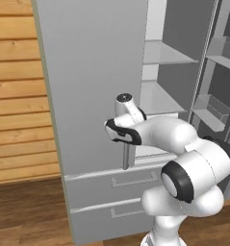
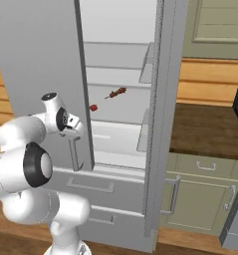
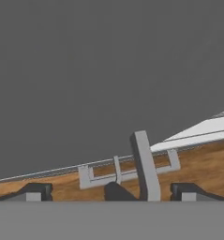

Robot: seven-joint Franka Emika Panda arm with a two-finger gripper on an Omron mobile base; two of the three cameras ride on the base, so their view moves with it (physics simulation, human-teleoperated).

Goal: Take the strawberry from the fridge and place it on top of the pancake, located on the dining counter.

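Inside open fridge (image 2: 36, 60), unlabelled strawberry (image 2: 93, 107) on shelf, pincer (image 3: 111, 191) spread

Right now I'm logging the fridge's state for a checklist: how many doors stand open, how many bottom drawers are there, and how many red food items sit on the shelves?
Open doors: 1
Closed doors: 1
Bottom drawers: 2
Red food items: 2, a strawberry and a skewer-like piece
Total: 6

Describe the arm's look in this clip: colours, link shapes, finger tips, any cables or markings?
The arm is glossy white with rounded, bulbous links and black rings at the joints. The gripper has two small dark grey finger tips. No loose cables or markings are visible.
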